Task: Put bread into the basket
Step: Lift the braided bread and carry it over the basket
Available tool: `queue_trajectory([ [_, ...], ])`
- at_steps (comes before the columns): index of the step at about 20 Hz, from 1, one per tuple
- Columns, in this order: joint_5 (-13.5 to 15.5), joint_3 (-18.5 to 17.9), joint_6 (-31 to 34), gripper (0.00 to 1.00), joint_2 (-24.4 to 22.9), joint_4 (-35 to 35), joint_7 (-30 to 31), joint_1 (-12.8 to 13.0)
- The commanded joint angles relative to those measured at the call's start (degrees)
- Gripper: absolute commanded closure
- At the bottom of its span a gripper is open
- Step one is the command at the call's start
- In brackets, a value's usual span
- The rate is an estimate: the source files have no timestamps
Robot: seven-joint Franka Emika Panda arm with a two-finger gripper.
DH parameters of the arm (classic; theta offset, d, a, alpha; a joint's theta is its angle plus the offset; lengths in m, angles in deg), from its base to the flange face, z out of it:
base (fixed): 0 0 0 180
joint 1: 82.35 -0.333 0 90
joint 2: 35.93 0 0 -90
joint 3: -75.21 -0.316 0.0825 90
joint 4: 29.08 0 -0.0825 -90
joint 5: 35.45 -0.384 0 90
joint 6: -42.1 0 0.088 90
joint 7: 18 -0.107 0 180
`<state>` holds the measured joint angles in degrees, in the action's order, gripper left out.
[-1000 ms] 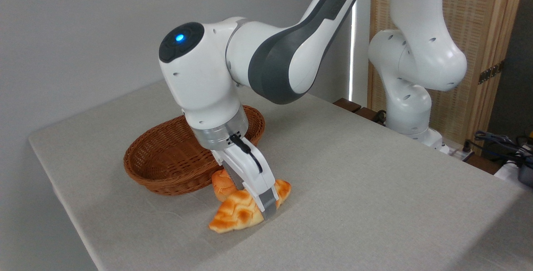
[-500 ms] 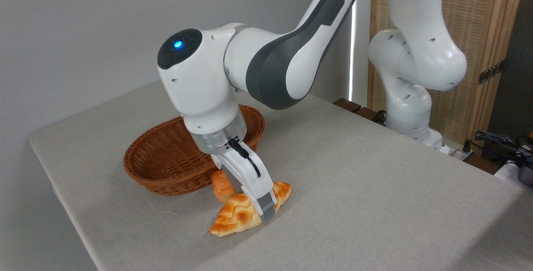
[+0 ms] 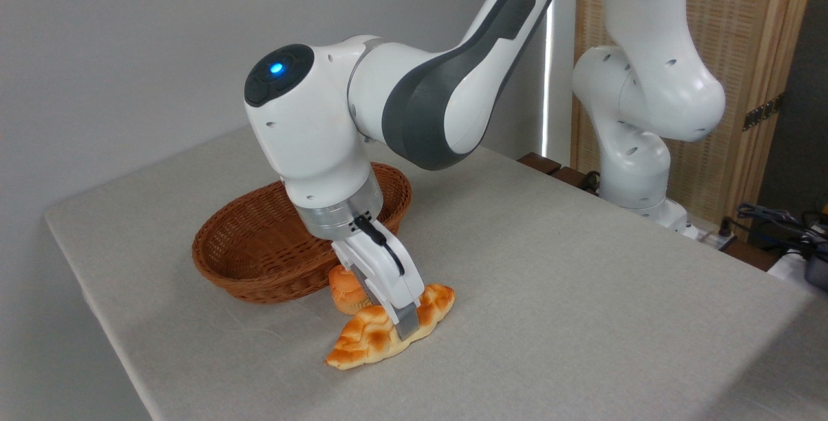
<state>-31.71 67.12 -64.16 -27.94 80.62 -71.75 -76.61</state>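
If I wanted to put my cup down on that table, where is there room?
The widest bare cloth is right of the bread, stretching toward the robot's base. The table is also bare along the far left edge behind the basket. It is crowded where the gripper, bread and small bun cluster by the basket's front rim.

— Arm pose?
— Reaches in from upper right, elbow high, wrist bent down toward table. Blue light lit on wrist joint. Base column upright at right rear.
— Gripper (image 3: pixel 396 319)?
— Points down, tilted slightly to the right. Near finger (image 3: pixel 408 321) grey-tipped, visible in front; far finger mostly hidden behind.
— Open or closed?
— Closed on bread (image 3: pixel 372 340), clamped mid-length, fingers straddling it front and back.
— Height?
— Low, fingertips just above table.
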Motion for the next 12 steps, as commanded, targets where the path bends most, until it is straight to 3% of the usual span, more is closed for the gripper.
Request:
queue_trajectory([
  [1,-0.05,-0.43,-0.18,0.58,-0.52,-1.77,-0.92,0.06],
  [7,0.39,0.01,0.53,0.55,-1.4,-7.83,-0.84,0.5],
  [12,3.99,4.92,0.61,0.55,-1.67,-11.08,1.61,0.5],
])
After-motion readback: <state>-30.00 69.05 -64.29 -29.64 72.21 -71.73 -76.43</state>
